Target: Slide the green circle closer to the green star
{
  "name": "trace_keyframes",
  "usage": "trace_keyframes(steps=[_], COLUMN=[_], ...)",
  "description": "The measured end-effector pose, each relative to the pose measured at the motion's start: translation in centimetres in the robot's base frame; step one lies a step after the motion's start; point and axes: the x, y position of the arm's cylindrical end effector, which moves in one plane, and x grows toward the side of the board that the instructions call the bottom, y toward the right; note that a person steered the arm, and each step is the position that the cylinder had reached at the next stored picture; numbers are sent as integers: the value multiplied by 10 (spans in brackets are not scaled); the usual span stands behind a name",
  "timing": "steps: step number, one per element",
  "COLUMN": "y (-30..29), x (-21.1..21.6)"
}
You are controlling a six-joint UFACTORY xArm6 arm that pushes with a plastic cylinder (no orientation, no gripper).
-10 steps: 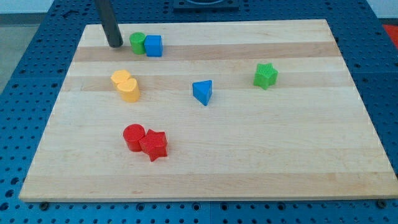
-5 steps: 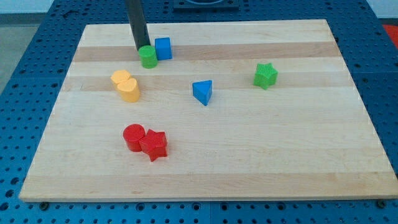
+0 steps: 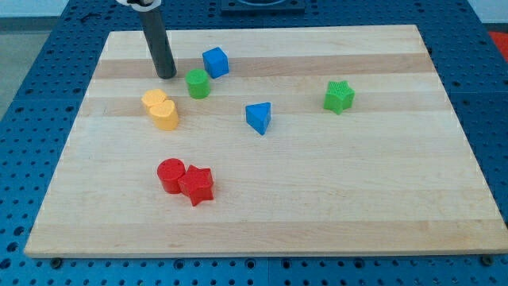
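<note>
Camera view: my tip sits left of upright green circle; no fingers fitted.

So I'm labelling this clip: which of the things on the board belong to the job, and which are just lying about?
Part of the job:
green circle
green star
my tip, just off the circle toward the view's left, not touching it

Just lying about:
blue cube
blue triangle
yellow block
red circle
red star
</note>
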Motion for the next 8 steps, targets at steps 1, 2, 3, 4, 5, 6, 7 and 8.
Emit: trace_keyframes(steps=[1, 2, 3, 4, 5, 6, 7, 8], y=[1, 19, 65, 108, 97, 71, 66, 79], x=[9, 12, 12, 12, 13, 13, 19, 34])
